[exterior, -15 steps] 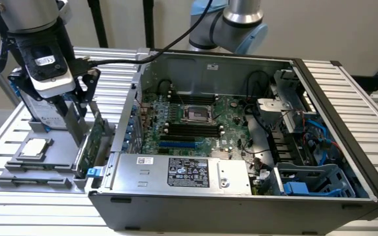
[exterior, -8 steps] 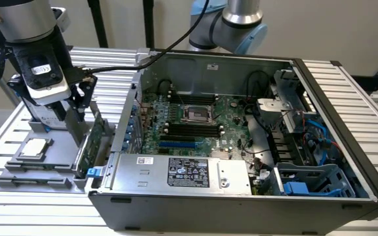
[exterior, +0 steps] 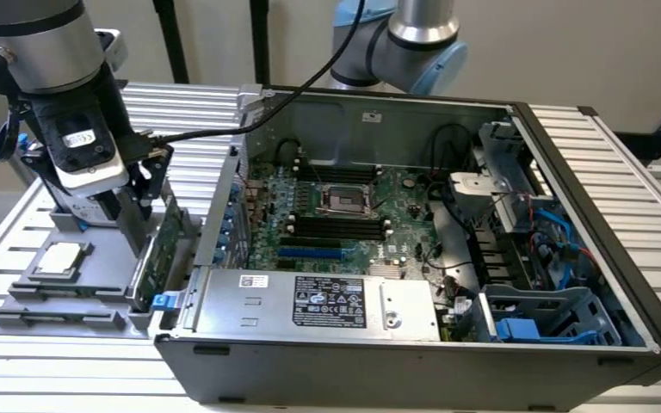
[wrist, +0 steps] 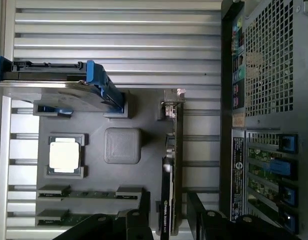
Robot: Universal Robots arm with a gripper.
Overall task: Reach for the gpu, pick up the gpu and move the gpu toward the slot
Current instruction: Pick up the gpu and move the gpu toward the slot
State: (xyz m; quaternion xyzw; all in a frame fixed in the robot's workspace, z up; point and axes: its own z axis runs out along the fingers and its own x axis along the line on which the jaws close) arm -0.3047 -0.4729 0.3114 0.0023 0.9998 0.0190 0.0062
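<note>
The gpu (exterior: 152,249) (wrist: 172,150) stands on its long edge in a grey tray (exterior: 107,267) (wrist: 144,150). It is at the tray's side nearest the case (exterior: 423,370) (wrist: 274,60), just beside that case's vented rear wall. The wrist view catches the card edge-on, with its metal bracket at the end away from the fingers.

The claw (exterior: 145,228) (wrist: 169,222) is released. Its black fingers (wrist: 139,220) straddle the card, one on each side, and neither visibly presses on the board. In the exterior view the arm (exterior: 44,43) comes down from above and the claw is low over the card's upper edge.

Other parts share the tray. A square cpu (exterior: 61,258) (wrist: 64,156) lies flat in its pocket, well apart from the gpu. Two memory sticks (exterior: 61,292) (wrist: 89,192) lie in grooves near it. A blue-framed hard drive (wrist: 59,92) stands at the tray's far end.

The case lies open on the exterior view's right of the tray. Inside it is the motherboard (exterior: 342,215), which has a blue slot (exterior: 311,253). A silver power supply (exterior: 319,301) sits along the case's near wall. Tray and case both rest on a ribbed metal surface (exterior: 629,172) (wrist: 119,40).
</note>
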